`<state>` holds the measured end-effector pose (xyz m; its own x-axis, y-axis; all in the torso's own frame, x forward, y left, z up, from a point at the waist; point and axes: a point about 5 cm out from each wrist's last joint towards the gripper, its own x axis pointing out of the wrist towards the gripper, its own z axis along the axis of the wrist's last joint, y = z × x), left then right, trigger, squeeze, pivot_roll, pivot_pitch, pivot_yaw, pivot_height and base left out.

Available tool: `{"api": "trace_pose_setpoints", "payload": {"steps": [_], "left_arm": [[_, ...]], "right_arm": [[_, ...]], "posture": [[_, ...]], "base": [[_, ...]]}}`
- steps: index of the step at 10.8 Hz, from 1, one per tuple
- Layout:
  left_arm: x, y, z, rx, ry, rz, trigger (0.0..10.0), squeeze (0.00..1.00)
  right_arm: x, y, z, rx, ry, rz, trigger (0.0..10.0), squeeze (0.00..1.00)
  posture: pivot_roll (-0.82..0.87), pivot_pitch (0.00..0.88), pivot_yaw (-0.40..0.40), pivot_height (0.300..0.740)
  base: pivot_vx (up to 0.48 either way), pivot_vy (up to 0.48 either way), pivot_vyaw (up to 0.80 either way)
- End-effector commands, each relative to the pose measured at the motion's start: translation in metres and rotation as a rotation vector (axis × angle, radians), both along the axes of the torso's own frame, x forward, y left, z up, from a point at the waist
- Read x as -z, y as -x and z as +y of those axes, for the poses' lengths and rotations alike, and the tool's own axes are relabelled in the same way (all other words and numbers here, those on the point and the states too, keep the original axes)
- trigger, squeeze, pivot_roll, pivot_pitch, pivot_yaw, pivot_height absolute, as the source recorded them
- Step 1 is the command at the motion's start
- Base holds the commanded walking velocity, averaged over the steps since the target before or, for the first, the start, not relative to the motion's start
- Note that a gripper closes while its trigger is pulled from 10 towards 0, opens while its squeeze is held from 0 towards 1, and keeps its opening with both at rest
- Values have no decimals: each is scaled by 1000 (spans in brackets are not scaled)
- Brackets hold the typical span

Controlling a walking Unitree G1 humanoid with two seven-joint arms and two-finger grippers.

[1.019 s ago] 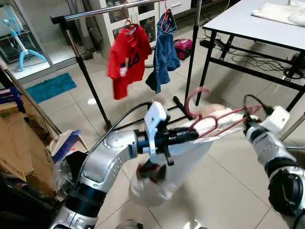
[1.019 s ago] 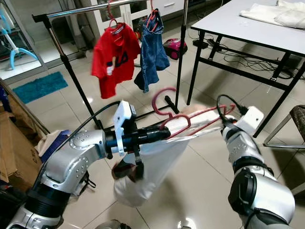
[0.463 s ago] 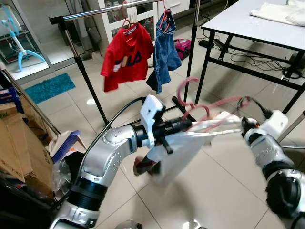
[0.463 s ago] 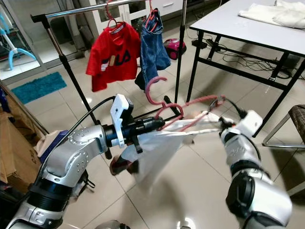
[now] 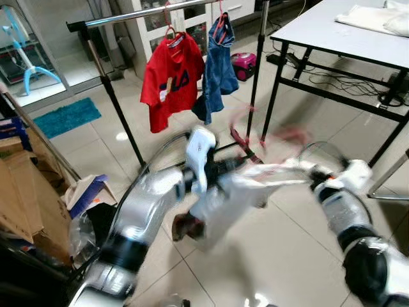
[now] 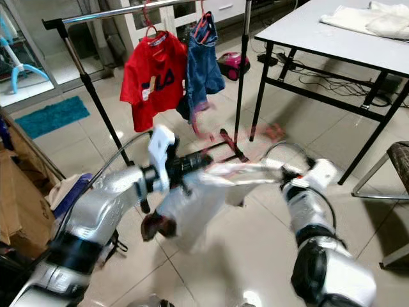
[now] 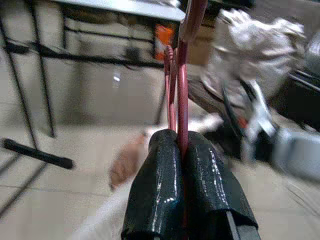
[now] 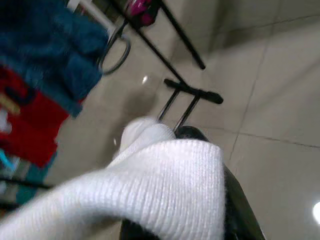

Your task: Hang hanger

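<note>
A pink hanger (image 7: 182, 75) carries a white knitted garment (image 5: 223, 198) and is stretched between my two grippers above the tiled floor, all blurred by motion. My left gripper (image 7: 183, 197) is shut on the hanger's neck, with the hook (image 5: 241, 125) standing up from it. My right gripper (image 5: 308, 170) is shut on the garment's (image 8: 165, 185) other end, and the knit drapes over its fingers (image 8: 239, 205). The clothes rail (image 5: 147, 13) runs across beyond them. A red T-shirt (image 5: 169, 80) and a blue denim piece (image 5: 218, 70) hang from it.
The rack's black legs (image 5: 124, 118) and foot bar (image 5: 239, 142) stand just ahead. A white table (image 5: 332, 32) with folded cloth is at the right. Cardboard boxes (image 5: 25, 192) and clutter crowd the left. A pink appliance (image 5: 244, 64) sits behind the rack, and a chair (image 6: 399, 160) stands at far right.
Both arms have swung left and toward the rack with the hanger and garment. The hook is at about the same height, and the garment now hangs shorter and is blurred.
</note>
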<state>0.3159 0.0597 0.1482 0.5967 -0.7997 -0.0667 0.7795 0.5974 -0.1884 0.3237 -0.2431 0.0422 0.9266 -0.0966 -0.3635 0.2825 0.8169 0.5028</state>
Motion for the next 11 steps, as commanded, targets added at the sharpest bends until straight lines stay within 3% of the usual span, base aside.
{"api": "trace_pose_setpoints", "payload": {"steps": [1,3,4,5,7,9,11], "left_arm": [[-11,-10,5,-90,17,-48,10000,0],[-24,-24,-7,-242,105,-65,10000,0],[-26,-27,-14,-281,112,-67,10000,0],[-25,-27,-17,-294,104,-69,10000,0],[-17,-31,-19,-360,51,-83,10000,0],[-16,-33,-19,-373,74,-72,10000,0],[-15,-42,-6,-470,194,49,10000,0]], "right_arm": [[-3,-2,5,-64,78,-23,0,0],[0,-5,37,-292,259,-54,0,0],[0,-5,57,-426,381,-89,0,0],[-3,-7,70,-487,427,-126,0,0],[-21,-12,110,-665,479,-313,0,0],[-27,-9,127,-776,488,-395,0,0],[-21,5,139,-978,465,-437,0,0]], "posture": [[-18,0,73,740],[-21,0,71,740],[-25,0,71,740],[-26,0,71,740],[-27,0,73,740],[-26,0,73,740],[-26,0,71,740]], "base": [[0,0,0],[0,0,0],[0,0,0],[0,0,0],[0,0,0],[0,0,0],[0,0,0]]}}
